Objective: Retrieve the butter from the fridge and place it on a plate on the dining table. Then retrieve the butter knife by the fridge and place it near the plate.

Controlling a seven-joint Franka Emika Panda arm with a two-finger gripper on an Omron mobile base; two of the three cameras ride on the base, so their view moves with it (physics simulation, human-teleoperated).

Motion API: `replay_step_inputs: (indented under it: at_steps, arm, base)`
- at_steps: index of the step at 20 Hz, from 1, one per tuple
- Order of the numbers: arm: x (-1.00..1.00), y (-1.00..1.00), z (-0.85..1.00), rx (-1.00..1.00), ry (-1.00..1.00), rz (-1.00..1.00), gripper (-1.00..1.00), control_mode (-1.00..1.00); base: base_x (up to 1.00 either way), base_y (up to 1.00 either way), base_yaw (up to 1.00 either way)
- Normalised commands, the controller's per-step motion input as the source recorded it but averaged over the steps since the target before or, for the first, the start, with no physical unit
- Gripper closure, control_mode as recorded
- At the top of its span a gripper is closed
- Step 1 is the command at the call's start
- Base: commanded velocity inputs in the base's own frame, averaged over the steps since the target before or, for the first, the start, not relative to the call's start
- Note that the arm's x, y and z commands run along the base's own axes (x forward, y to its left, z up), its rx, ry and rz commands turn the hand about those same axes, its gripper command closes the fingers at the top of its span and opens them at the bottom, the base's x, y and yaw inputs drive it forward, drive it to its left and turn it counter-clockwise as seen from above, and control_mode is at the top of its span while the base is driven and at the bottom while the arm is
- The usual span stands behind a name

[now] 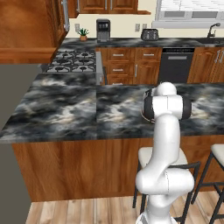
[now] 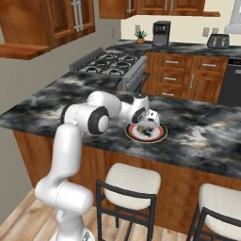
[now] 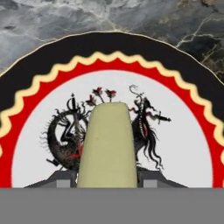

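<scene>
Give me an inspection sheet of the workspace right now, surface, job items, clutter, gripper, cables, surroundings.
Surface: dining table, black grey-veined marble top over a wood base.
Job's things: plate on the table near its front edge; butter between the finger tips, over the plate's pale centre.
Clutter: nothing seen on the table besides the plate.
Grippers: gripper shut on the butter, low over the plate.
Cables: nothing seen.
Surroundings: stools in front; stove, coffee machine, toaster behind.
</scene>
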Motion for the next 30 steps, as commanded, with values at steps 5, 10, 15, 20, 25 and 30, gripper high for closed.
replay_step_inputs:
  at_steps: [5, 10, 15, 20, 25, 30]
  arm:
    - [0.03, -0.03, -0.04, 0.01, 0.0, 0.0, -1.0, -1.0]
    - [-0.16, 0.0, 0.1, 0.02, 0.0, -0.03, -1.0, -1.0]
    - [-0.37, 0.0, 0.84, 0.04, -0.01, -0.01, -1.0, -1.0]
    - [-0.58, 0.07, 0.99, 0.0, -0.04, -0.01, -1.0, -1.0]
    - [-0.93, 0.0, 0.51, 0.0, -0.08, 0.0, -1.0, -1.0]
    - [-1.0, 0.0, 0.28, 0.0, -0.09, 0.0, -1.0, -1.0]
  base:
    - [0.0, 0.0, 0.0]
    - [0.0, 0.0, 0.0]
    - [0.0, 0.0, 0.0]
    - [0.0, 0.0, 0.0]
    - [0.0, 0.0, 0.0]
    - [0.0, 0.0, 0.0]
